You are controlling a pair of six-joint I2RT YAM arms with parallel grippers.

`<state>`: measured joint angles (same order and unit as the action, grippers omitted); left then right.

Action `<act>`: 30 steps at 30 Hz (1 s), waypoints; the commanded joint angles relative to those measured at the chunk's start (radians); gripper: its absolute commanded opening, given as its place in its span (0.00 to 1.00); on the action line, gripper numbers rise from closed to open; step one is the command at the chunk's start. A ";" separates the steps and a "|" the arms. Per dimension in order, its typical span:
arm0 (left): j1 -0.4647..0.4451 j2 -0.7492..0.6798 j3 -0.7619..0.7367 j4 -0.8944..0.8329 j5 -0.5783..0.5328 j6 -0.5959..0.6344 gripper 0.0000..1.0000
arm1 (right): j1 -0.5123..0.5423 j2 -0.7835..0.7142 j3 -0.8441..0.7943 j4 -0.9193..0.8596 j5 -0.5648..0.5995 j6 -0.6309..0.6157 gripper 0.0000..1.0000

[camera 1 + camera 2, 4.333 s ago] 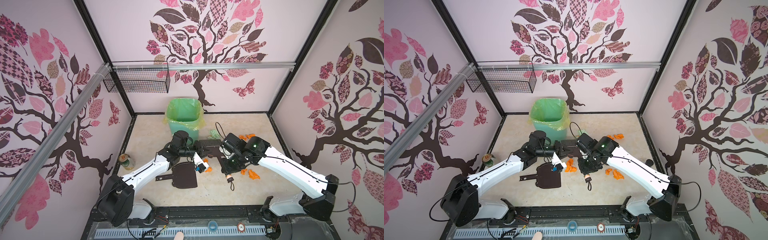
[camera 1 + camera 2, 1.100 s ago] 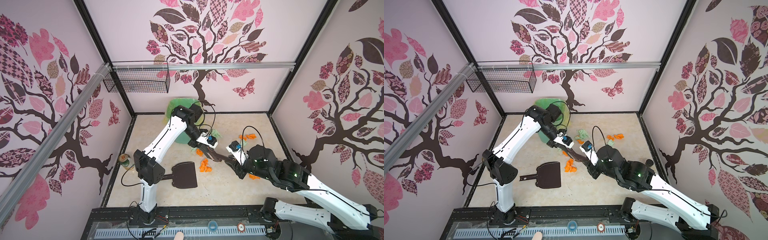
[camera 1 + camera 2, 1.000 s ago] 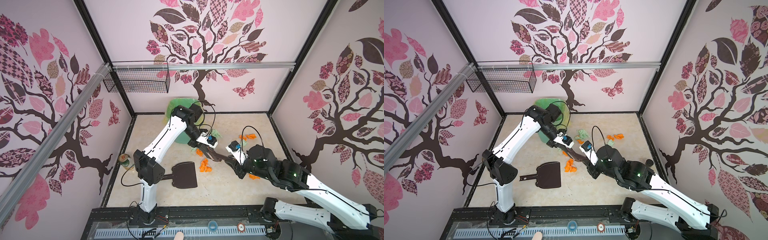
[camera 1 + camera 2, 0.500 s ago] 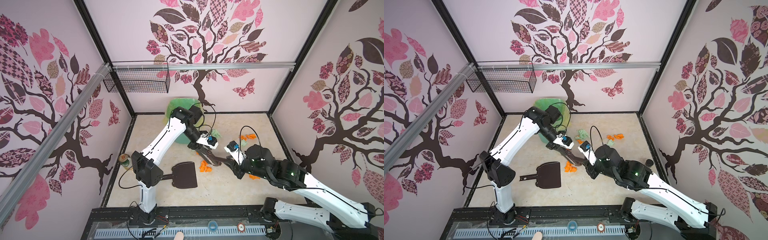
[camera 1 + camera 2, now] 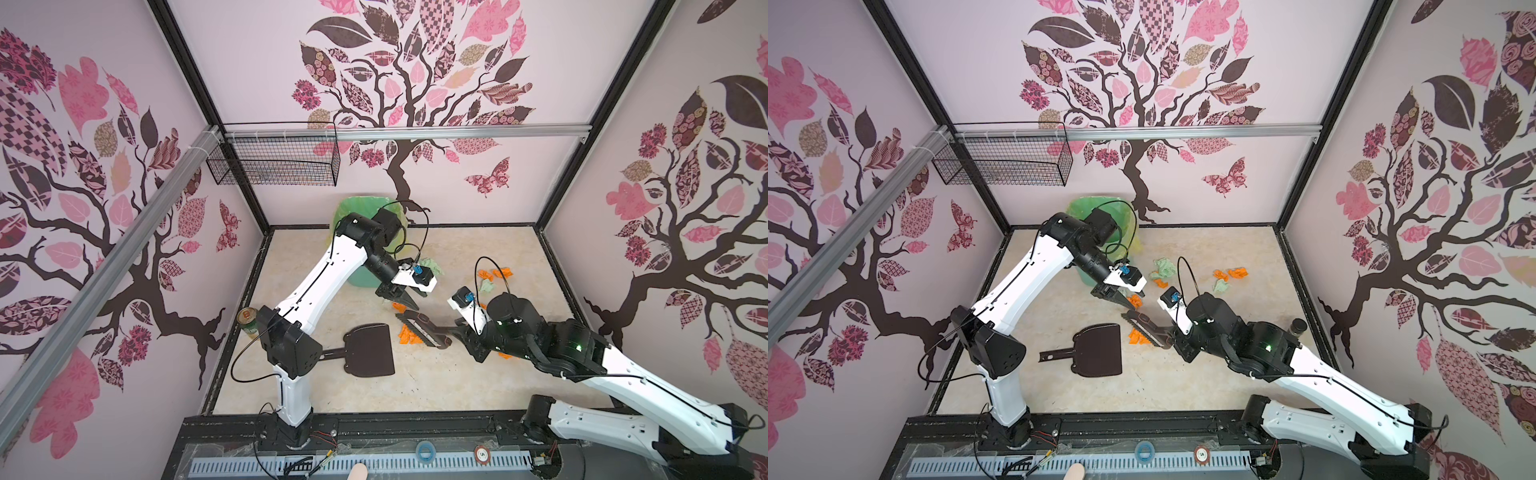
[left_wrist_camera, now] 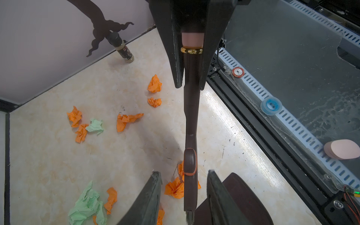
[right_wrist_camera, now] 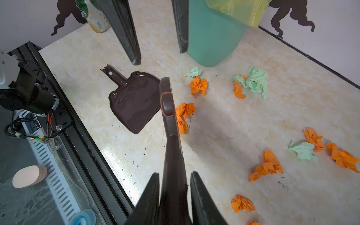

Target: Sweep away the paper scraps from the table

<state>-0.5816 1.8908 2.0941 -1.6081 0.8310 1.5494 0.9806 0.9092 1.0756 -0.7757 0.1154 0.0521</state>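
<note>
Left end effector point(image 5: 408, 302) jaws apart; right end effector point(image 5: 456, 331) clamped tight.

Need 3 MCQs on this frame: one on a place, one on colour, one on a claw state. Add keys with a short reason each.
1. Where is the dustpan?
A) inside the wire basket
B) flat on the table, near the brush head
C) on the black rail

2. What colours are the paper scraps?
A) orange and mint green
B) blue and white
C) all pink

3. What state is the right claw in?
A) open and empty
B) shut on the brush handle
C) shut on a scrap

Key:
1 B, it rests on the tabletop with nothing gripping it.
2 A, both colours lie scattered there.
3 B, the right wrist view shows it clamped on the handle.
</note>
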 commanded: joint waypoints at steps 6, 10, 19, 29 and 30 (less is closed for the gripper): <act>0.006 -0.015 -0.124 -0.012 -0.017 0.061 0.43 | 0.003 0.000 0.079 -0.008 -0.006 0.008 0.05; 0.004 -0.006 -0.146 0.014 -0.025 0.057 0.47 | 0.003 0.004 0.077 0.013 -0.026 0.008 0.05; -0.009 0.025 -0.146 0.025 -0.029 0.055 0.51 | 0.003 0.006 0.094 0.037 -0.034 0.005 0.05; -0.022 0.050 -0.195 0.078 -0.047 0.019 0.55 | 0.003 -0.020 0.092 0.066 -0.043 0.009 0.05; -0.021 0.051 -0.192 0.082 -0.044 0.013 0.53 | 0.003 -0.020 0.090 0.068 -0.046 0.009 0.05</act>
<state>-0.5983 1.9282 1.9106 -1.5436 0.7826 1.5818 0.9806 0.9092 1.1122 -0.7544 0.0803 0.0525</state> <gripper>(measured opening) 0.541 0.287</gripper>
